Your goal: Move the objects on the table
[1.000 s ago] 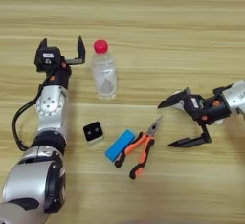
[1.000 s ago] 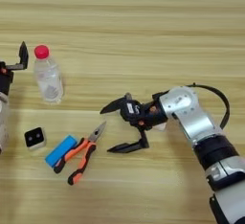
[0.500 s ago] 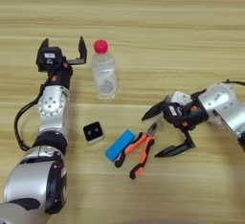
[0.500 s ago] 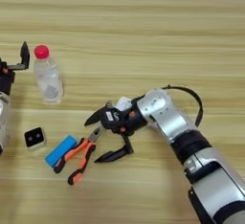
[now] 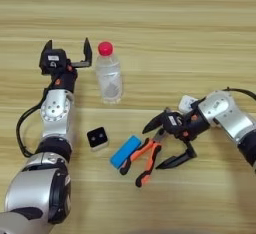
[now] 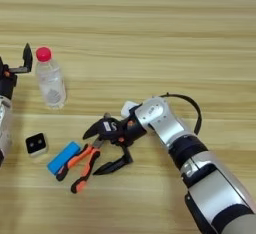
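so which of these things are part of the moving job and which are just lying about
Part of the job:
- orange-handled pliers, which the open right gripper is reaching

Lying about:
- blue rectangular block
- small black cube
- white object, partly hidden behind the right arm
- clear plastic bottle with red cap; open left gripper idles beside the bottle

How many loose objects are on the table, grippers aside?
5: bottle upper left; black cube, blue block and pliers in a row; a white object, partly hidden behind the right arm.
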`<action>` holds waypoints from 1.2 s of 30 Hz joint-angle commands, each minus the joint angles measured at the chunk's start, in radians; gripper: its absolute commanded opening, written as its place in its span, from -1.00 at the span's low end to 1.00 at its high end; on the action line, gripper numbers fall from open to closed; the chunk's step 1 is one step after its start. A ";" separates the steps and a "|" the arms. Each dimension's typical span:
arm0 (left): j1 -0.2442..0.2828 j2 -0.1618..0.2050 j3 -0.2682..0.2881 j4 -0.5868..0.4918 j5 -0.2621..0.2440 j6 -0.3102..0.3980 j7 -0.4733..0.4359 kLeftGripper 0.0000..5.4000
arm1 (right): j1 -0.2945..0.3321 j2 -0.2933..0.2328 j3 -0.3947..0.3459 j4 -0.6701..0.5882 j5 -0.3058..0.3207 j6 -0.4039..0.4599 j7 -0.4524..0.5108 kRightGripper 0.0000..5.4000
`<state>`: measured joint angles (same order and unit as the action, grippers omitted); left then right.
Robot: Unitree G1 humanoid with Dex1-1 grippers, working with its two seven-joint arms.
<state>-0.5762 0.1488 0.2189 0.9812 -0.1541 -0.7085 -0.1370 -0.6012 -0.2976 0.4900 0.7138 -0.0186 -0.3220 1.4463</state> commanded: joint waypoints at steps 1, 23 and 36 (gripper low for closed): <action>-0.008 0.000 -0.004 -0.008 0.013 -0.003 0.003 1.00 | 0.016 0.004 0.021 0.014 -0.043 -0.013 -0.020 0.68; -0.007 -0.002 -0.005 -0.012 0.012 0.000 0.003 1.00 | 0.063 -0.015 0.006 -0.096 0.000 0.035 0.007 -0.14; -0.011 -0.003 -0.005 -0.004 0.013 0.001 0.004 1.00 | 0.092 -0.050 -0.034 -0.164 0.052 0.066 0.011 -0.14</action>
<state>-0.5761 0.1478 0.2177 0.9740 -0.1539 -0.7089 -0.1367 -0.5187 -0.3339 0.4772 0.5808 0.0108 -0.2663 1.4510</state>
